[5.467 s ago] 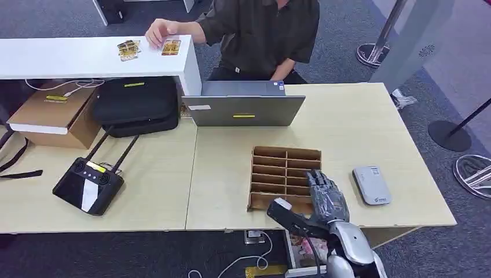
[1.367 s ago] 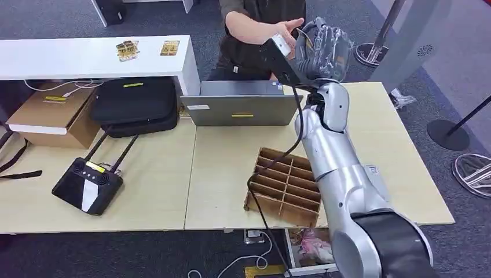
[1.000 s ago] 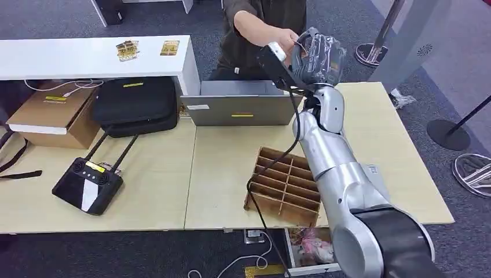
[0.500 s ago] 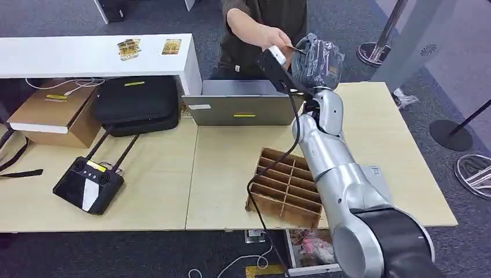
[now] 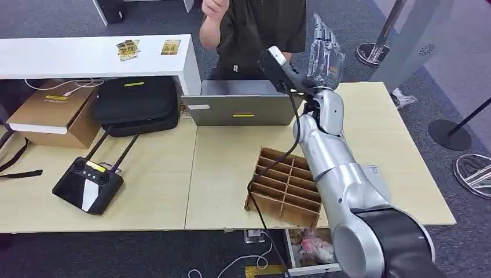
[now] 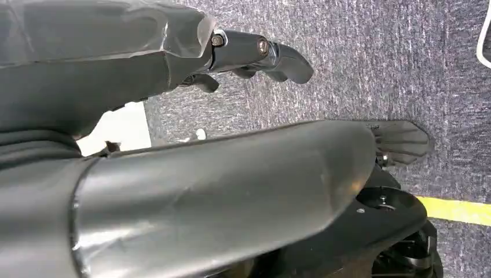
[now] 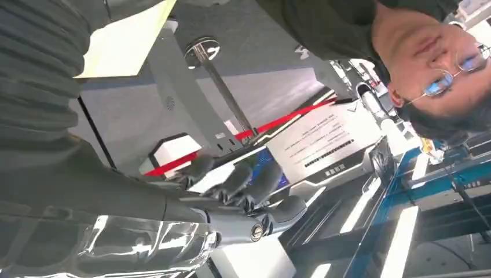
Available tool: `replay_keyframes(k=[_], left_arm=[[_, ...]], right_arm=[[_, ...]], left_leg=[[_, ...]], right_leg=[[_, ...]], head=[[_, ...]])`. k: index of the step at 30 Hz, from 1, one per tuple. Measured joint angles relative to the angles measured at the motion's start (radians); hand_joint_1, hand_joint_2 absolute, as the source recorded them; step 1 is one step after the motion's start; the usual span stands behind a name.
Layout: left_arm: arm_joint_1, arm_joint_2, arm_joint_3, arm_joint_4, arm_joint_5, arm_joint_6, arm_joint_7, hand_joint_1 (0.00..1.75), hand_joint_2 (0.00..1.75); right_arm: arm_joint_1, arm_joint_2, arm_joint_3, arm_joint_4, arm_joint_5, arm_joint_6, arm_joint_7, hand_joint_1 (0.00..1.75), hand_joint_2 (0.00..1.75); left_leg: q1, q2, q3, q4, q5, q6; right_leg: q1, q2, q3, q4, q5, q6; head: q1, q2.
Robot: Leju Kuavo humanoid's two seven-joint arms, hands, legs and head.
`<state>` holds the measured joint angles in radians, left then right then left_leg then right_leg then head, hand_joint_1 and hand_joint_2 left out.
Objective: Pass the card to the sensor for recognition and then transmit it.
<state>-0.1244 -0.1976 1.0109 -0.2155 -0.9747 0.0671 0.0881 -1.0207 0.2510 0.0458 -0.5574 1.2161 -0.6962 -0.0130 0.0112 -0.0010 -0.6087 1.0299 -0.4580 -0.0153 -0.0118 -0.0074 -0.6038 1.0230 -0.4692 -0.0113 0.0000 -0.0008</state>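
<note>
Head view: my right hand [image 5: 322, 51] is raised over the far edge of the pale wooden surface [image 5: 370, 124], fingers straight and spread, holding nothing. I cannot see the card in it; the person's raised hand [image 5: 213, 10] may hold it, too small to tell. Best to keep the arm steady until the person is clear. The brown cardboard divider tray [image 5: 285, 184] shows bare compartments.

Left wrist view: my left hand [image 6: 255, 52] hangs over grey carpet, fingers extended, nothing in them.

Right wrist view: fingers [image 7: 249, 185] extended, palm bare.

I see my right hand [image 5: 322, 49] raised, fingers spread and empty, beyond the pale wooden desk's [image 5: 382, 121] far edge, before a dark-shirted person [image 5: 260, 29].
</note>
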Motion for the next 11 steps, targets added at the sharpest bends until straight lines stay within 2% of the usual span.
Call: replay_keyframes(k=[11], left_arm=[[0.000,0.000,0.001,0.000,0.004,0.004,-0.002,0.00,0.00]], right_arm=[[0.000,0.000,0.000,0.002,0.002,0.000,0.000,0.00,1.75]], left_leg=[[0.000,0.000,0.000,0.000,0.000,0.000]], right_leg=[[0.000,0.000,0.000,0.000,0.000,0.000]], head=[[0.000,0.000]])
